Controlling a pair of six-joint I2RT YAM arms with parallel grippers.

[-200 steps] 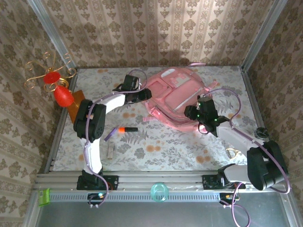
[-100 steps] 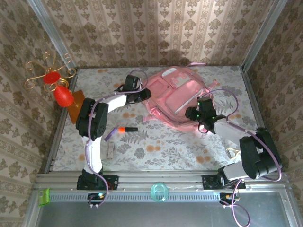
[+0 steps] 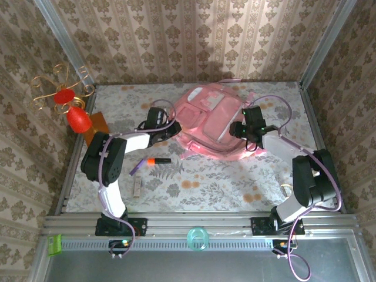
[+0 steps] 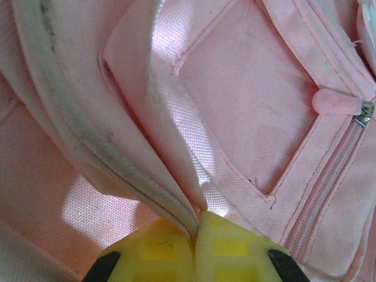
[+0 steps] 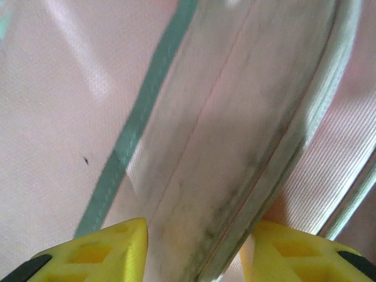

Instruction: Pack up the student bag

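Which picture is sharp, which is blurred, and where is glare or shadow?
Top external: evenly lit and sharp, a soft shadow on the back wall behind the student bag. Left wrist: weave in crisp focus, bright glare patches on the fabric above the left gripper. Right wrist: soft and blurred, the fabric close to the lens at the right gripper.

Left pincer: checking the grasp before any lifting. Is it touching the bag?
Touching. The left wrist view shows the left pincer with its yellow fingers closed on a fold of the bag, pink fabric pinched between them.
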